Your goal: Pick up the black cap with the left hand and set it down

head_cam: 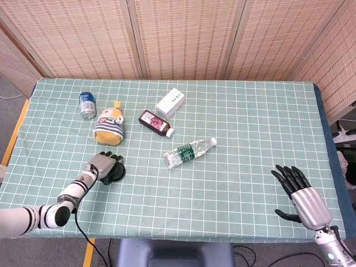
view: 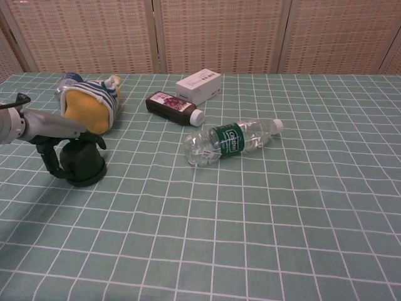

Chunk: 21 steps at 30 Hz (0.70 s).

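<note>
The black cap [head_cam: 116,174] stands on the green checked cloth near the table's front left; in the chest view the black cap [view: 84,164] is at the left. My left hand [head_cam: 101,165] is wrapped around it, with the fingers [view: 94,138] lying over its top and the thumb against its left side. The same left hand [view: 57,126] reaches in from the left edge of the chest view. My right hand [head_cam: 297,192] hovers at the front right corner, holding nothing, fingers spread; the chest view does not show it.
A striped yellow plush toy [head_cam: 109,125] lies just behind the cap, a blue can [head_cam: 87,104] further back. A brown bottle [head_cam: 156,123], a white box [head_cam: 170,103] and a clear water bottle [head_cam: 189,151] lie mid-table. The table's front edge [head_cam: 167,236] is close.
</note>
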Available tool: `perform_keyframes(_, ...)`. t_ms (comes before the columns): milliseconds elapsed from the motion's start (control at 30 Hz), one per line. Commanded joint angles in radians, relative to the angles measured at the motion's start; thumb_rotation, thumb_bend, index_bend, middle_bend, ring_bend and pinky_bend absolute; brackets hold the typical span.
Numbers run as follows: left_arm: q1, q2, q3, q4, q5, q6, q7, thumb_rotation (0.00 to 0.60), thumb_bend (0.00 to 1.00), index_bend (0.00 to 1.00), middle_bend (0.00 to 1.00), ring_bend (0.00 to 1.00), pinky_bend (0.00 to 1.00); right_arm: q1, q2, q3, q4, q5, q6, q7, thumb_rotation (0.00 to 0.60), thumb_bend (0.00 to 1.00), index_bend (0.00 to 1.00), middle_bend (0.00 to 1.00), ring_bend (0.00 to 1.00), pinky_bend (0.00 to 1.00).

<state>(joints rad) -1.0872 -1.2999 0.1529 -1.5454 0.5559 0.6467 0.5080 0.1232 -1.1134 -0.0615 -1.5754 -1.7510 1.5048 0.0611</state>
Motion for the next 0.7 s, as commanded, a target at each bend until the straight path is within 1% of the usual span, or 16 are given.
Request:
perform_keyframes(33, -0.006, 0.0, 0.008, -0.001, -0.013, 0.007, 0.006, 0.6, 0.35, 0.18, 0.21, 0.13, 0.19, -0.001, 0.0, 0.0, 0.0, 0.0, 0.001, 0.0, 0.6, 0.0, 0.0, 0.0, 0.0, 0.0)
perform_keyframes(167, -0.013, 0.004, 0.027, -0.012, -0.032, 0.027, 0.028, 0.6, 0.35, 0.27, 0.26, 0.24, 0.22, 0.0, 0.001, -0.002, -0.002, -0.002, -0.001, 0.001, 0.6, 0.0, 0.0, 0.0, 0.0, 0.0)
perform_keyframes(300, -0.022, 0.011, 0.045, -0.032, -0.055, 0.035, 0.047, 0.6, 0.34, 0.35, 0.32, 0.27, 0.23, -0.003, 0.005, -0.003, -0.005, -0.006, 0.007, 0.005, 0.6, 0.0, 0.0, 0.0, 0.0, 0.0)
perform_keyframes(367, -0.026, 0.013, 0.051, -0.04, -0.063, 0.038, 0.054, 0.6, 0.34, 0.45, 0.4, 0.31, 0.24, -0.004, 0.006, -0.003, -0.006, -0.008, 0.009, 0.005, 0.6, 0.0, 0.0, 0.0, 0.0, 0.0)
perform_keyframes(467, -0.032, 0.017, 0.06, -0.053, -0.071, 0.046, 0.066, 0.6, 0.35, 0.59, 0.49, 0.33, 0.27, -0.005, 0.007, -0.005, -0.008, -0.011, 0.011, 0.007, 0.6, 0.0, 0.0, 0.0, 0.0, 0.0)
perform_keyframes(533, -0.033, 0.016, 0.064, -0.058, -0.07, 0.056, 0.072, 0.6, 0.35, 0.65, 0.54, 0.36, 0.28, -0.006, 0.008, -0.006, -0.009, -0.013, 0.014, 0.007, 0.6, 0.0, 0.0, 0.0, 0.0, 0.0)
perform_keyframes(633, -0.018, 0.013, 0.051, -0.062, -0.048, 0.078, 0.053, 0.6, 0.4, 0.75, 0.65, 0.43, 0.32, -0.008, 0.01, -0.005, -0.01, -0.014, 0.017, 0.009, 0.6, 0.0, 0.0, 0.0, 0.0, 0.0)
perform_keyframes(700, 0.006, 0.012, 0.035, -0.064, -0.007, 0.106, 0.026, 0.6, 0.44, 0.82, 0.72, 0.5, 0.36, -0.009, 0.011, -0.005, -0.01, -0.013, 0.019, 0.01, 0.6, 0.0, 0.0, 0.0, 0.0, 0.0)
